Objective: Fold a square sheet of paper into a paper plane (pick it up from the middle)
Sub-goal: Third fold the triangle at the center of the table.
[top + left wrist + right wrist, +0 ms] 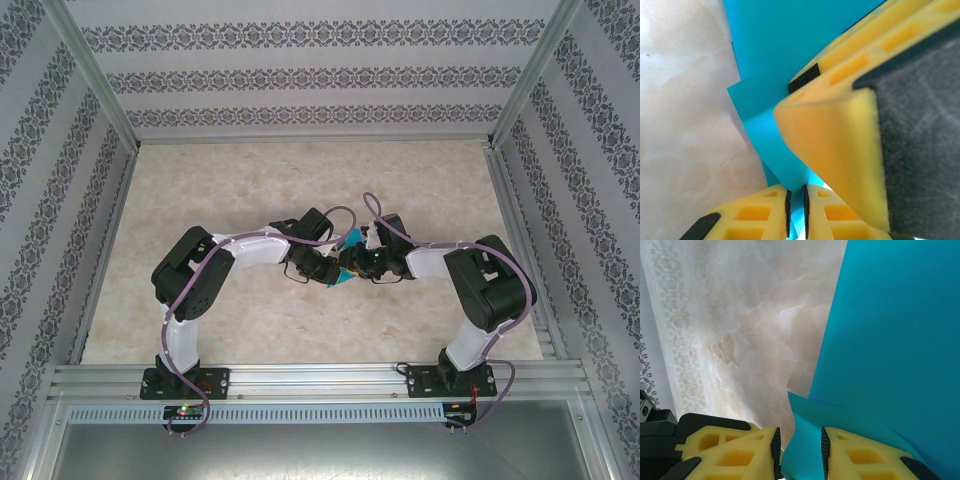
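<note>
The square sheet of paper [351, 241] is teal-blue, folded into layers and lying on the table between both grippers at the table's middle. My left gripper [796, 212] has its jaws nearly together, with a lower edge of the paper [775, 55] between the black pads. My right gripper [800, 455] has a curved fold of the paper [890, 330] between its pads, filling most of the gap. One of the right gripper's yellow fingers [835, 150] looms close in the left wrist view, against the sheet. In the top view the left gripper [333, 268] and right gripper [366, 262] almost meet.
The marbled beige tabletop [230, 190] lies all round the two arms. Aluminium frame posts and patterned walls [300, 75] close in the back and sides. A metal rail [320, 378] runs along the near edge by the arm bases.
</note>
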Tool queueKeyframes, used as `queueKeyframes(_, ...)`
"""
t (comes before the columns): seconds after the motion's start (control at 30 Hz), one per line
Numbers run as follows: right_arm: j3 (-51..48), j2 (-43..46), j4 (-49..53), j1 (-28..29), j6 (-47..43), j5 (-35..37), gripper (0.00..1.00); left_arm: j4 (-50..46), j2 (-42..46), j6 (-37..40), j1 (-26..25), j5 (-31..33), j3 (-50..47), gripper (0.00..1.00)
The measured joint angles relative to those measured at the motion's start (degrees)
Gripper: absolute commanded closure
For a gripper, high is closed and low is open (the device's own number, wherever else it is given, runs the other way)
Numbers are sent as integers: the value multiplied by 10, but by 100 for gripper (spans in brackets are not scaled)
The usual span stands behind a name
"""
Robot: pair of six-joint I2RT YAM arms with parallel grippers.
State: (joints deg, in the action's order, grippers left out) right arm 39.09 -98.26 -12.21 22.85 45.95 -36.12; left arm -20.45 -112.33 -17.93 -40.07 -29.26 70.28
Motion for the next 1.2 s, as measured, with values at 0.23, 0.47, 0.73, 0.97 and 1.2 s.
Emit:
queueKeyframes(0.23,0,0,0,-3,0,-4,68,0,-9,0,0,0,4,83)
queueKeyframes(0.47,0,17,19,-9,-10,-3,66,3,-16,0,3,-8,9,84)
queueKeyframes(0.73,1,70,86,-30,-46,22,66,3,-21,-1,4,-27,12,84)
queueKeyframes(0.97,2,69,121,-37,-72,39,68,5,-24,-5,4,-42,14,84)
queueKeyframes(1.2,11,50,146,-44,-90,57,69,5,-24,-7,8,-57,20,83)
